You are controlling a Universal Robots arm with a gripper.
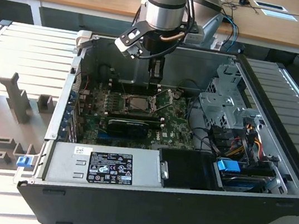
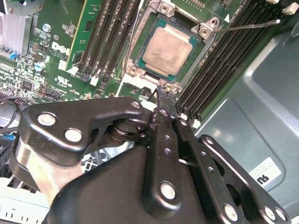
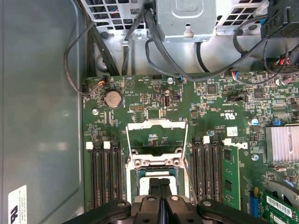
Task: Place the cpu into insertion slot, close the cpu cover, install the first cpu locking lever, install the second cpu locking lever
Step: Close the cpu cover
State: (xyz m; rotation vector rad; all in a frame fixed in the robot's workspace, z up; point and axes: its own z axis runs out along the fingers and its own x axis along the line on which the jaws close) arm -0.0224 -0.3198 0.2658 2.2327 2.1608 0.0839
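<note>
The cpu (image 2: 167, 50), grey metal top up, lies flat inside the insertion slot (image 2: 204, 31) on the green motherboard; the exterior view shows the cpu (image 1: 138, 103) in the middle of the board. The cpu cover (image 3: 156, 124), a thin silver frame, is swung open and lies back past the slot's right edge, with bare board showing through its window. My gripper (image 2: 161, 92) is shut with nothing in it, its tips just above the slot's edge. In the first wrist view the gripper (image 3: 160, 183) hides part of the chip. A thin wire lever (image 2: 247, 25) sticks out beside the slot, unlatched.
Black memory slots (image 3: 105, 177) flank the socket on both sides. A long black card (image 1: 127, 125) lies in front of the socket, and the power supply (image 1: 105, 164) is nearer still. The drive cage (image 1: 224, 100) and cables (image 1: 246, 140) fill the exterior view's right. The case walls (image 1: 282, 126) enclose everything.
</note>
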